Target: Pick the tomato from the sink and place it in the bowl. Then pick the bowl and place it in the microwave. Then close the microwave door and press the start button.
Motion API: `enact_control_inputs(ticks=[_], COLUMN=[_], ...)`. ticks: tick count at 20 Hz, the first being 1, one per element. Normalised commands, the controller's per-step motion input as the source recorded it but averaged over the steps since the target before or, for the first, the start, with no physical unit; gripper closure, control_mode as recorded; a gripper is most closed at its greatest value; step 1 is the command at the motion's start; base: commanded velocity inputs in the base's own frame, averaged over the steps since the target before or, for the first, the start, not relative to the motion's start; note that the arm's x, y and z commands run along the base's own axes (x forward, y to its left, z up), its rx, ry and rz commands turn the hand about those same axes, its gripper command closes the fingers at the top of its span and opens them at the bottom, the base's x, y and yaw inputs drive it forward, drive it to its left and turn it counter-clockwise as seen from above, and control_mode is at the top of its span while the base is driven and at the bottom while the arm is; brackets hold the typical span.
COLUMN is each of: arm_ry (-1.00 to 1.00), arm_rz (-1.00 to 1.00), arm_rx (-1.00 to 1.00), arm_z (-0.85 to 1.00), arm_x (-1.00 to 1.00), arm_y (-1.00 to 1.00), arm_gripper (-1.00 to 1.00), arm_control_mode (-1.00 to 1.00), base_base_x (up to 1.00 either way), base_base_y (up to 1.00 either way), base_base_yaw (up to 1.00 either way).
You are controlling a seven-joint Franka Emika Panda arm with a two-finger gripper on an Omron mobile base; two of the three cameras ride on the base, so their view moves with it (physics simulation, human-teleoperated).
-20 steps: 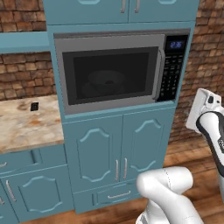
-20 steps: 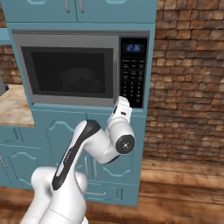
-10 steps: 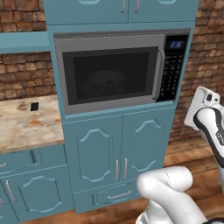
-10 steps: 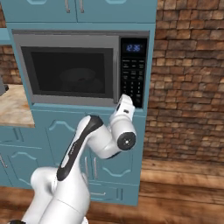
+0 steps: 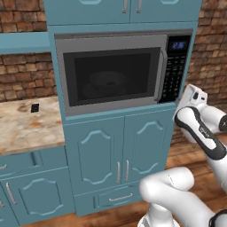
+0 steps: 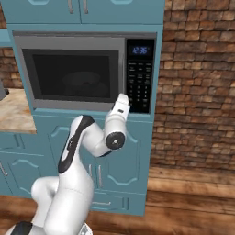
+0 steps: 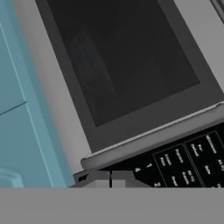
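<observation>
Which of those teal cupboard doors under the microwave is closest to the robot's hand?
The right lower door, directly below the black keypad; the end effector sits just above it, while its twin is farther left.

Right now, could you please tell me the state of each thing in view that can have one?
microwave door: closed, flush with the front.
bowl: inside the microwave, faintly visible through the dark glass.
control panel: clock display lit.
gripper: shut, holding nothing, close to the lower keypad.
lower cabinet doors: closed.
</observation>
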Motion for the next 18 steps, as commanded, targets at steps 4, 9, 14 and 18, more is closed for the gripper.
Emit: enact_control_inputs(ticks=[4, 9, 14, 18], arm_ry=[-0.01, 0.0, 0.0, 0.01], arm_rz=[-0.01, 0.0, -0.01, -0.03], arm_rx=[0.0, 0.0, 0.0, 0.0], arm_z=[-0.06, -0.1, -0.01, 0.0], arm_x=[0.21, 0.17, 0.21, 0.28], arm_y=[-0.1, -0.14, -0.14, -0.02], arm_gripper=[1.0, 1.0, 1.0, 1.0], arm_control_mode=[-1.0, -1.0, -1.0, -1.0], base_base_x=[0.0, 0.0, 0.0, 0.0], base_base_y=[0.0, 0.0, 0.0, 0.0], base_base_yaw=[0.0, 0.0, 0.0, 0.0])
